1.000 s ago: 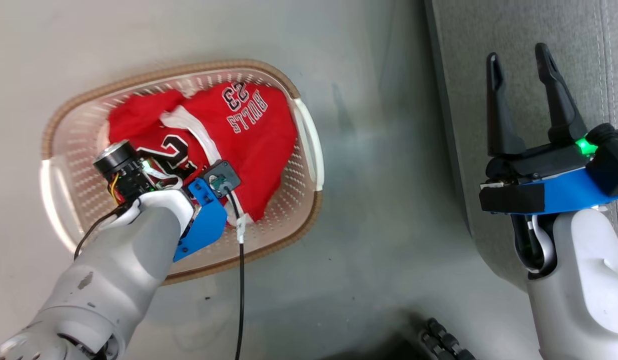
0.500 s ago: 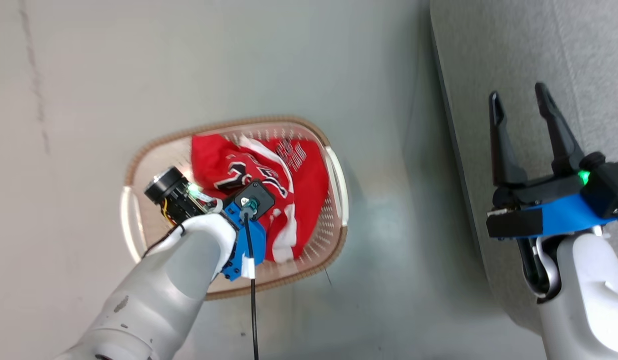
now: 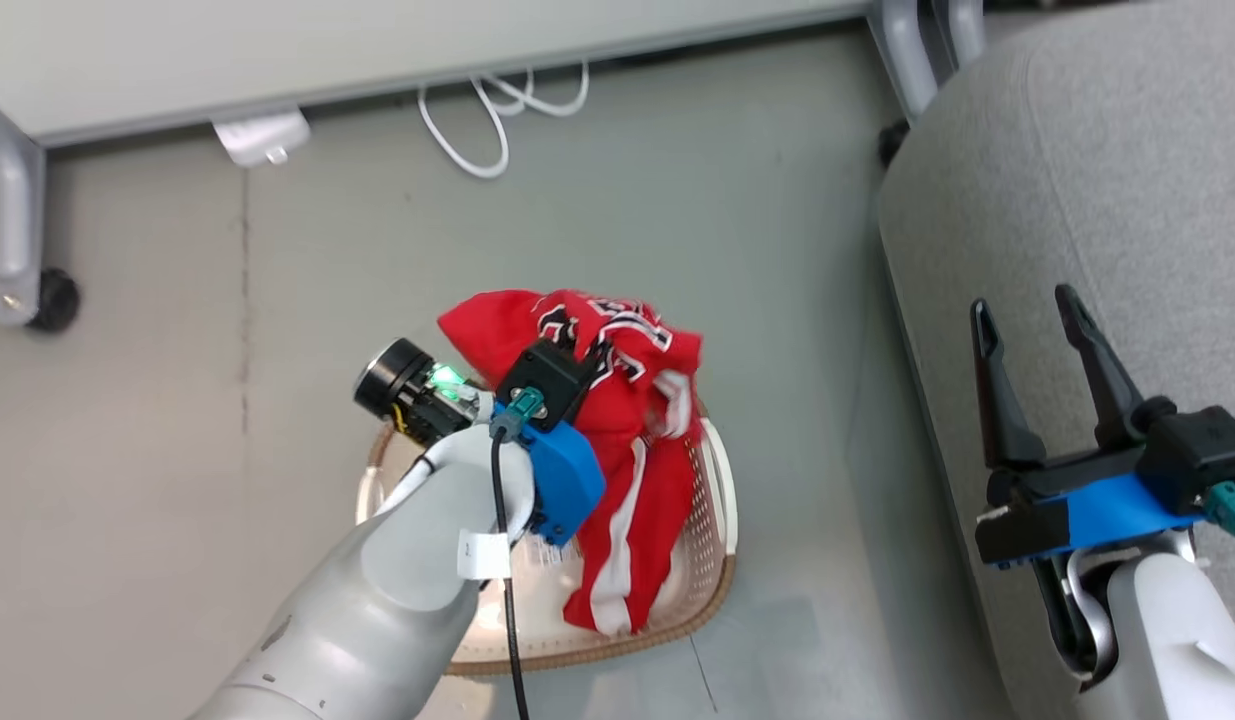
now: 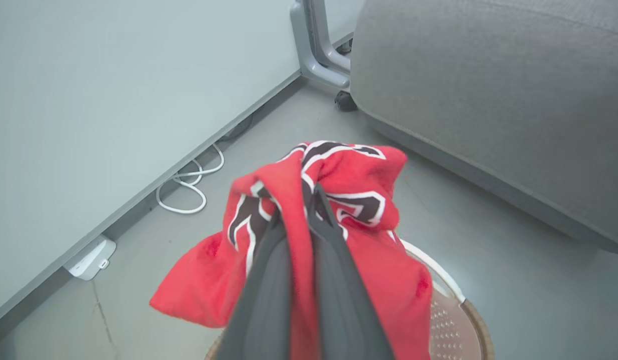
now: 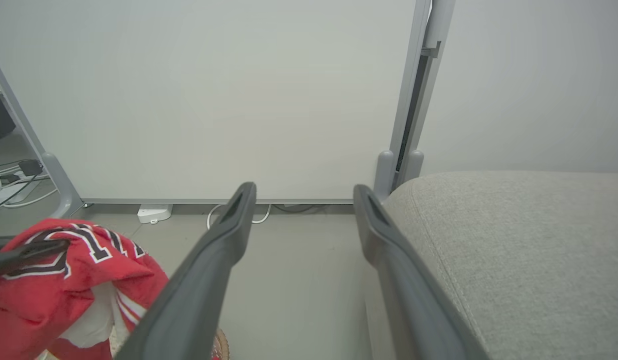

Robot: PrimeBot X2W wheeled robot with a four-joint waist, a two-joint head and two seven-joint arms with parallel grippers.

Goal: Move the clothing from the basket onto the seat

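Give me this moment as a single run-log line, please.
left pincer: shut on red white-trimmed basketball clothing, held over oval cream plastic basket | right pincer: open, empty, near rounded grey fabric seat | step: transfer pending

No word or number can be read whole. The red clothing [image 3: 627, 470] carries black characters edged in white, but it is bunched and folded: the head view gives only broken strokes near its top, the left wrist view angular black-and-white pieces across the crumpled fold, and the right wrist view slanted strokes that could be numerals, though which ones cannot be told. The white tag [image 3: 480, 556] on the black cable [image 3: 507, 620] is too small to read.
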